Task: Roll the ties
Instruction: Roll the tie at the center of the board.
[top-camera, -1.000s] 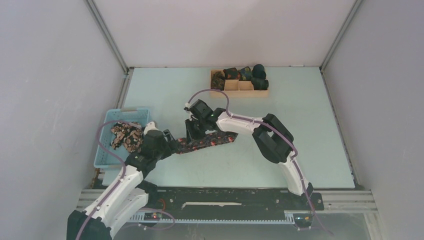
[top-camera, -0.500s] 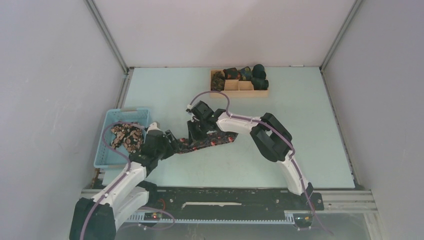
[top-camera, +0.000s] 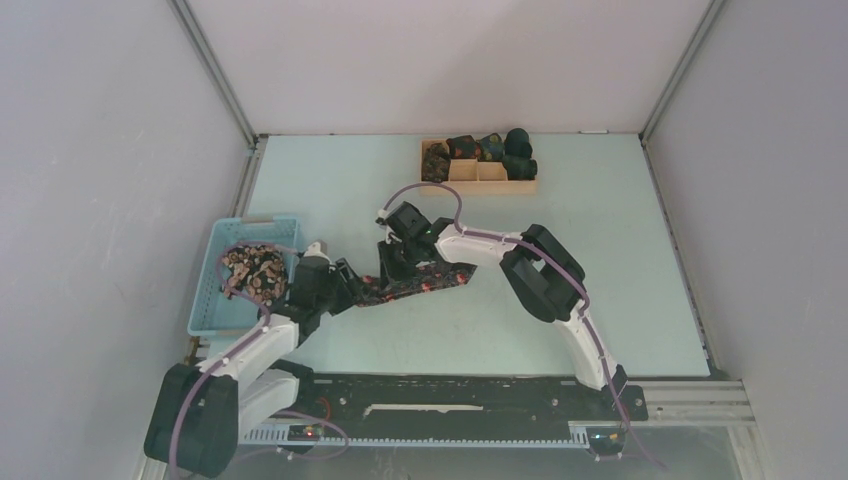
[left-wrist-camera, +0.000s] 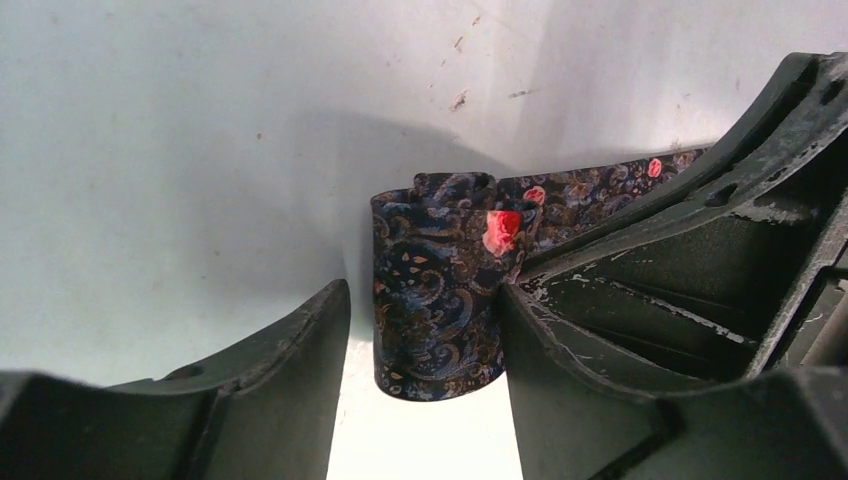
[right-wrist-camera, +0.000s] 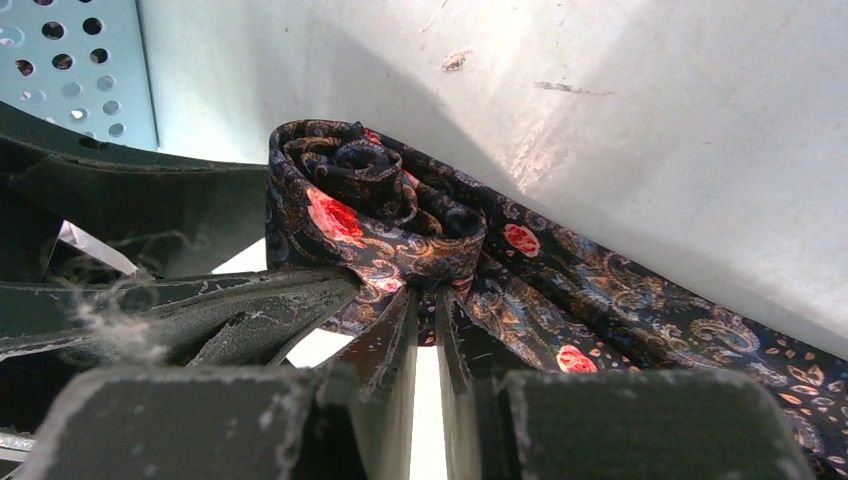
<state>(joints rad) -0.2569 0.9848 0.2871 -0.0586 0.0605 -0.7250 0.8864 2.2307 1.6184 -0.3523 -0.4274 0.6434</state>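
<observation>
A dark floral tie (top-camera: 428, 283) lies on the pale table, its left end wound into a small roll (left-wrist-camera: 435, 290). My left gripper (top-camera: 352, 287) stands open around that roll. In the left wrist view the right finger (left-wrist-camera: 570, 340) touches the roll, and a narrow gap separates the left finger (left-wrist-camera: 290, 350) from it. My right gripper (top-camera: 390, 270) comes down on the tie just right of the roll. In the right wrist view the right gripper (right-wrist-camera: 428, 300) is shut on a fold of fabric under the roll (right-wrist-camera: 370, 200).
A light-blue basket (top-camera: 255, 221) at the left holds more loose ties (top-camera: 255, 272). A wooden divided tray (top-camera: 478, 186) at the back holds several rolled ties (top-camera: 505, 150). The left gripper's dark fingers (right-wrist-camera: 150, 190) sit beside the roll in the right wrist view.
The left arm has swung, bringing its gripper closer to the tie's rolled end, and its jaws have narrowed. The right gripper has stayed on the tie.
</observation>
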